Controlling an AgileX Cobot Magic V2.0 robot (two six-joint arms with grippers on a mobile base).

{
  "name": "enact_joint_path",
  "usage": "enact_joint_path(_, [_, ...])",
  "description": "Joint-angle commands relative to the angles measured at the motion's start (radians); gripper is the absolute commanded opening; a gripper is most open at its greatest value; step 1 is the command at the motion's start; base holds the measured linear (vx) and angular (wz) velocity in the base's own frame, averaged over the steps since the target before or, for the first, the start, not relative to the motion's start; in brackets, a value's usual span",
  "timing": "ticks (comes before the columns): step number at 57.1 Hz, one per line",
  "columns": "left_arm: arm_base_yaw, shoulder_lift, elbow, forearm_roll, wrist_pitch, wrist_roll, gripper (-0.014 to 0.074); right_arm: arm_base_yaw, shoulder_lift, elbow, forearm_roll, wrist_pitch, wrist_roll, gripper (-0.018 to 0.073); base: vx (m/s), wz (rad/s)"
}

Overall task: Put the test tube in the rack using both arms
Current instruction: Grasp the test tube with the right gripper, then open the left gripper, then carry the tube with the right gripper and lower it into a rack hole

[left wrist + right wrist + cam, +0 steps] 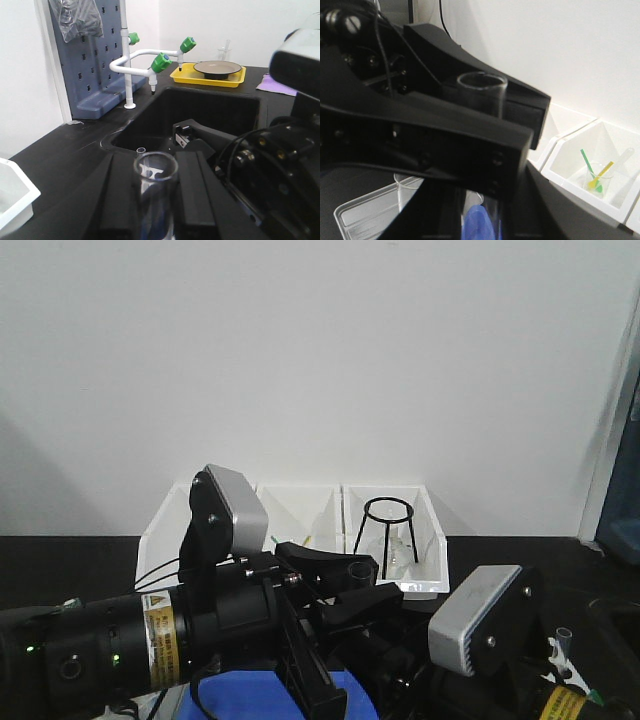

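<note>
place: lab | black bench sink (210,107) | green-knobbed tap (150,62) (white pipe) | grey peg drying board (95,65)

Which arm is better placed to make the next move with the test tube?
Right, probably. The left gripper clamps the test tube near its rim, while the right gripper sits closed around its lower part.

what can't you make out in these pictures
- rack: mostly hidden behind the right arm.
- test tube bottom: cut off by the lower edge in both wrist views, behind the left gripper in the front view.
- right gripper: grip on the tube unclear; the left arm blocks it in the front view.
</note>
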Motion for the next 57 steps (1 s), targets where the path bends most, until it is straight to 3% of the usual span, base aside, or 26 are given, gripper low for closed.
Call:
enact_joint_path(1, [-0.004, -0.035, -0.037, -0.048, -0.061, -0.008, 0.0066, -0.002, -0.021, -0.035, 0.020, -0.081, -0.002, -0.0013, 0.00, 0.00])
enact_joint_path(20, [-0.003, -0.055, -0.037, -0.046, -0.048, -0.092, 0.0398, -0.004, -0.021, -0.035, 0.044, -0.081, -0.002, -0.0012, 0.00, 0.00])
enact_joint_path(32, [0.018, -0.201, -0.037, -0.008, 0.136, -0.092, 0.0459, -0.004, -0.049, -0.035, 0.125, -0.056, -0.052, -0.0008, 0.00, 0.00])
enact_joint_path(41, [0.020, -0.352, -0.030, 0.104, 0.379, -0.113, 0.0377, -0.022, -0.107, -0.033, 0.256, 0.022, -0.195, -0.0008, 0.00, 0.00])
enact_joint_path(45, [0.020, -0.441, 0.004, 0.139, 0.465, -0.148, 0.0251, -0.086, -0.152, -0.005, 0.351, 0.020, -0.221, -0.0008, 0.00, 0.00])
enact_joint_path(52, [0.020, -0.574, 0.118, 0.139, 0.524, -0.162, -0.0007, -0.239, -0.242, 0.065, 0.378, 0.007, -0.220, -0.0008, 0.00, 0.00])
enact_joint_path(57, [0.020, -0.641, 0.205, 0.134, 0.559, -0.164, -0.0010, -0.352, -0.303, 0.124, 0.374, -0.002, -0.220, -0.0008, 0.00, 0.00])
